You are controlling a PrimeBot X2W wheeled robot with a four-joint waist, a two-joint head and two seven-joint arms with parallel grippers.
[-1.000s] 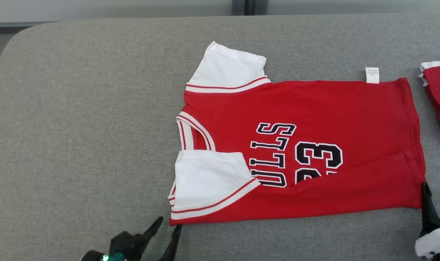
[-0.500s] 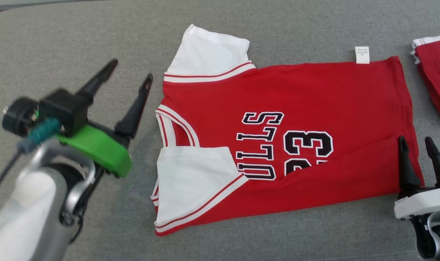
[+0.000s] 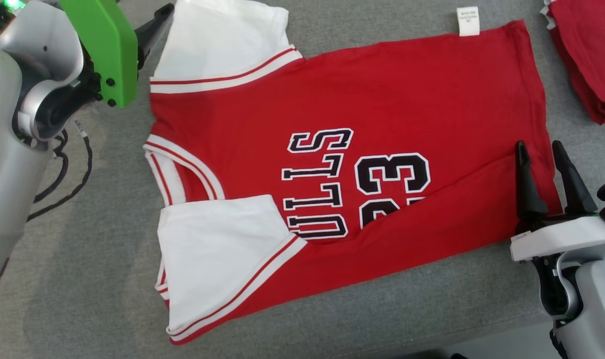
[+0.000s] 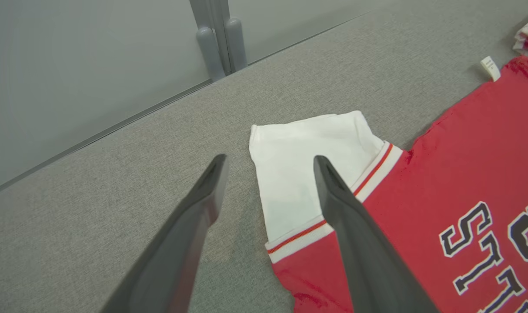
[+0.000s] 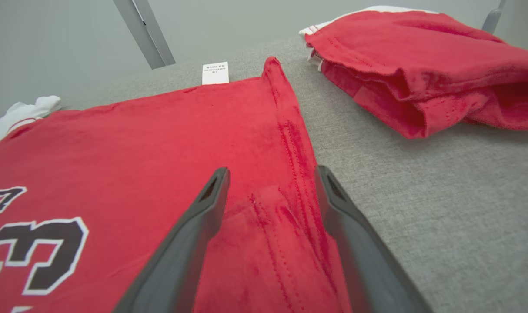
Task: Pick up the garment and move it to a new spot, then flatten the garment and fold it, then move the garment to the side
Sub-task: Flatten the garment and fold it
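Note:
The red jersey [image 3: 382,94] with white sleeves lies spread on the grey cushion [image 3: 73,259], collar to the left, its near long edge folded up over the "23". My left gripper [image 4: 269,159] hovers open above the outer edge of the far white sleeve [image 4: 307,174]; in the head view one of its fingers [image 3: 155,22] reaches toward that sleeve [image 3: 218,40] from behind the green bracket. My right gripper [image 3: 539,147] stands open over the hem's near corner, the hem [image 5: 290,143] lying between its fingers. Neither gripper holds anything.
A second red garment [image 3: 586,55], folded, lies at the far right, close beside the hem [image 5: 420,65]. A white label [image 3: 468,21] sticks out at the far hem corner. The cushion's front edge runs at the lower right [image 3: 482,334]. A grey wall and post [image 4: 216,39] stand behind.
The head camera has tilted down and closer. My left arm has swung from the near sleeve corner up to the far sleeve. The right gripper has advanced over the hem corner.

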